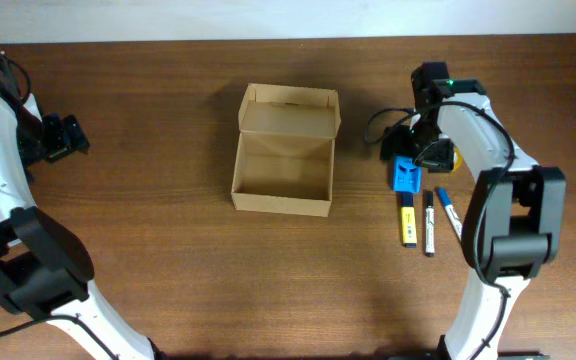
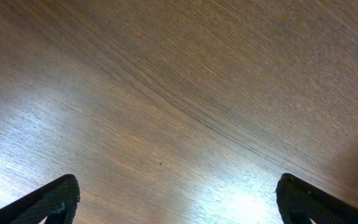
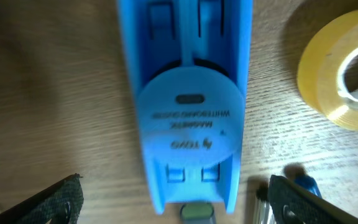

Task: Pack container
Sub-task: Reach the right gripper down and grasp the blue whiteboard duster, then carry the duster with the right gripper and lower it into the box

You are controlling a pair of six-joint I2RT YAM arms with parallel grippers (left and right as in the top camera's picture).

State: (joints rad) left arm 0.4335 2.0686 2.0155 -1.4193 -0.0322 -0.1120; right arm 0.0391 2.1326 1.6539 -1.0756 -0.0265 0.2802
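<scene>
The tan cardboard container [image 1: 283, 152] stands open at the table's middle, its flap lid tilted back, and looks empty. My right gripper [image 1: 415, 152] is open above the blue plastic whiteboard eraser [image 1: 405, 175], its fingers on either side of it [image 3: 185, 106]. Three markers lie just below the eraser: a yellow one [image 1: 407, 225], a black and white one [image 1: 429, 225] and a blue one [image 1: 449, 210]. A yellow tape roll [image 3: 340, 68] lies right of the eraser. My left gripper [image 1: 66, 137] is open over bare wood [image 2: 179, 112] at the far left.
The table's far edge meets a pale wall at the top of the overhead view. The right arm's body [image 1: 513, 220] reaches along the right side of the markers.
</scene>
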